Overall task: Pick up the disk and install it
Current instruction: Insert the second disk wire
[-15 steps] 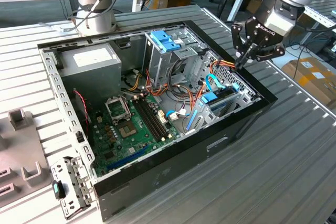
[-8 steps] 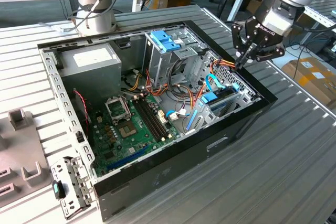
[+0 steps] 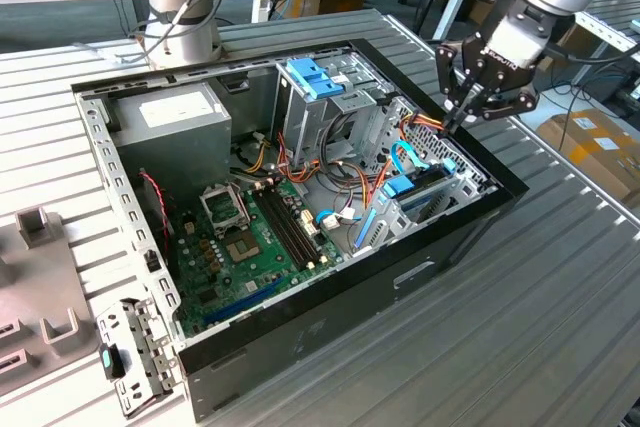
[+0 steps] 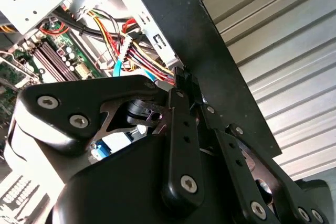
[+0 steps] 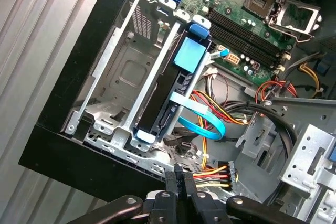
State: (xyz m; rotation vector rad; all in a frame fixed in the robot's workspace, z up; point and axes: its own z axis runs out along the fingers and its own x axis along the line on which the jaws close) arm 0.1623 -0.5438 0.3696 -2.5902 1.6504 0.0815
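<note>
The end effector [image 3: 455,119] is hovering with fingertips pinched together, gripping the cable bundle, just above the case's [image 3: 330,332] rim. The disk [image 5: 173,85] is sitting edge-on in the bay beneath; pressing gently down along its rails should seat it squarely

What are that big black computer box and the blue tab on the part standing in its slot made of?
The computer case looks like sheet metal: black painted outside, bare grey stamped and perforated inside. The blue tab on the disk looks like moulded plastic, smooth and matte, though I can't be sure.
</note>
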